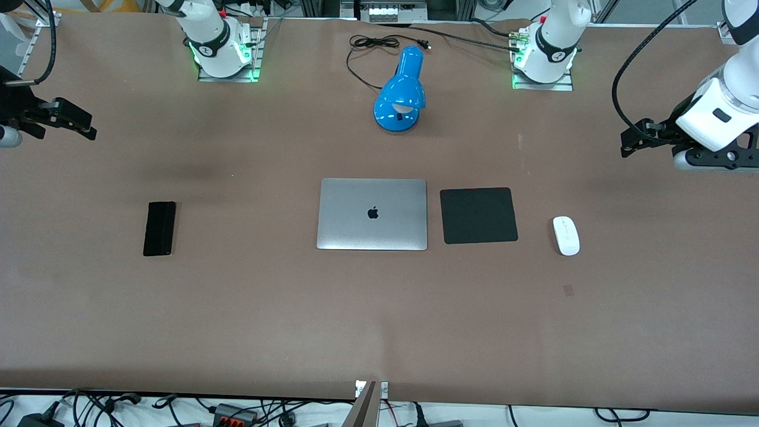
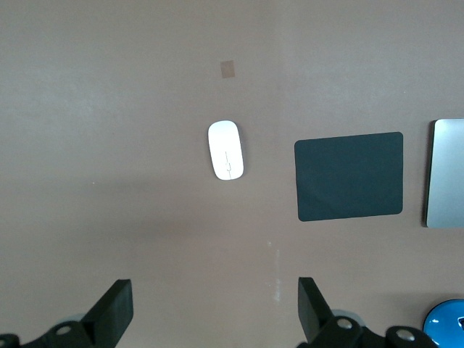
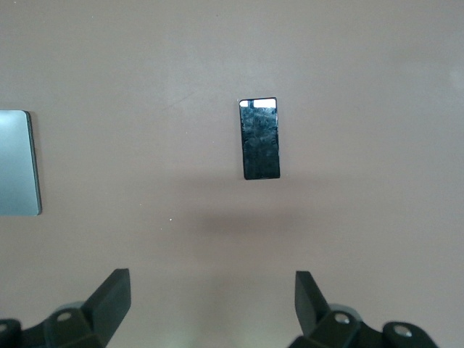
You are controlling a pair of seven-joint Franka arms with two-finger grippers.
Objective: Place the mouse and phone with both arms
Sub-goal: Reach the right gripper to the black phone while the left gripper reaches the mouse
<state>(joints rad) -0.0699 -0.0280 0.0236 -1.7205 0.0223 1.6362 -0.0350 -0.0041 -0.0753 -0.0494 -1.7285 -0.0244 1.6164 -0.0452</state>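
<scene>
The white mouse [image 1: 566, 235] lies on the brown table toward the left arm's end, beside the square black mouse pad [image 1: 478, 215]. It also shows in the left wrist view [image 2: 225, 151]. The black phone [image 1: 159, 228] lies flat toward the right arm's end, and shows in the right wrist view [image 3: 260, 138]. My left gripper [image 1: 630, 142] hangs open and empty in the air at the left arm's end of the table, well apart from the mouse. My right gripper [image 1: 83, 126] hangs open and empty at the right arm's end, well apart from the phone.
A closed silver laptop [image 1: 372, 214] lies mid-table between the phone and the mouse pad. A blue desk lamp [image 1: 401, 91] with a black cord stands farther from the camera than the laptop. The arm bases [image 1: 220, 44] stand along the table's edge farthest from the camera.
</scene>
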